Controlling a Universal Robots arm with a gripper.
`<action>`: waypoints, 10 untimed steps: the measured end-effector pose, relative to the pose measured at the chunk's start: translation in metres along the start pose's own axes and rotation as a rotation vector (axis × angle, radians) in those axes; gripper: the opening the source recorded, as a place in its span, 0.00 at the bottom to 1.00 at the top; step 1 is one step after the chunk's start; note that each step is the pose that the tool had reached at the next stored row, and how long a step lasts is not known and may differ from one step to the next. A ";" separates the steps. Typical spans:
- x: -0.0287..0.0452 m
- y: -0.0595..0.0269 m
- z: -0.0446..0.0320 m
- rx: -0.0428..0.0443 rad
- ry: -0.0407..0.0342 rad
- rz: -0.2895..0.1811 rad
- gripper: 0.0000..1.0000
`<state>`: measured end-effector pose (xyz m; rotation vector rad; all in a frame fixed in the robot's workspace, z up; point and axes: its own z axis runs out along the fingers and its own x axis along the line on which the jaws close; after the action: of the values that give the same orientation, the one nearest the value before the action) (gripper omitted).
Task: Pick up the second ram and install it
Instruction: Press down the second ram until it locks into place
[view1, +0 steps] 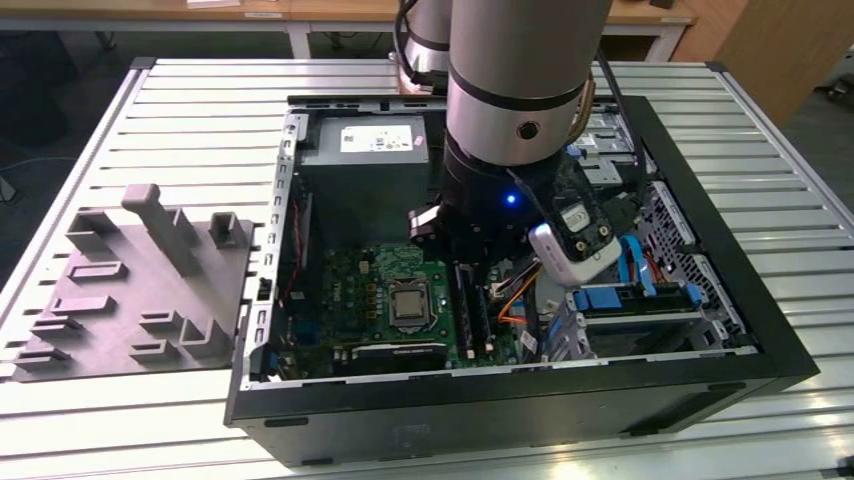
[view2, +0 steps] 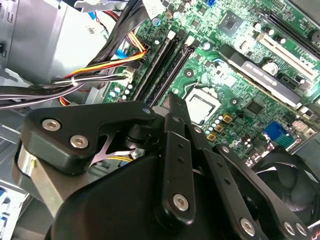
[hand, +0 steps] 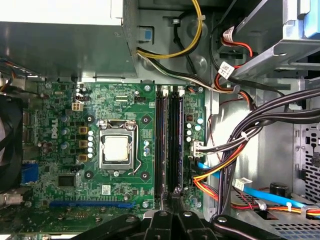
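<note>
the arm (view1: 518, 90) reaches down into the open pc case (view1: 694, 300), which lies on a slatted table (view1: 200, 110). the gripper (view1: 461, 250) sits low over the motherboard (view1: 374, 300), right above the two ram slots (hand: 167, 140) that run side by side next to the cpu socket (hand: 117, 148). in both wrist views the fingers (hand: 167, 200) are drawn together with their tips at the near end of the slots; whether they pinch a ram stick cannot be told. both slots look dark and filled along their length in the first wrist view, so the ram (hand: 176, 140) seems to sit in its slot beside the first one. a cable bundle (hand: 260, 125) runs just beside the slots. a grey parts holder (view1: 134, 290) stands on the table at the exterior view's left, right beside the case.
</note>
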<state>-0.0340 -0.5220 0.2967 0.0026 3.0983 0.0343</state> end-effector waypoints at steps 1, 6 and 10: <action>0.0000 0.0000 0.0000 0.0000 0.0000 0.000 0.10; 0.0001 -0.0001 0.0033 -0.0001 0.0000 0.000 0.10; 0.0002 -0.0001 0.0039 0.0000 0.0000 0.000 0.10</action>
<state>-0.0340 -0.5220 0.2927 0.0026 3.0983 0.0343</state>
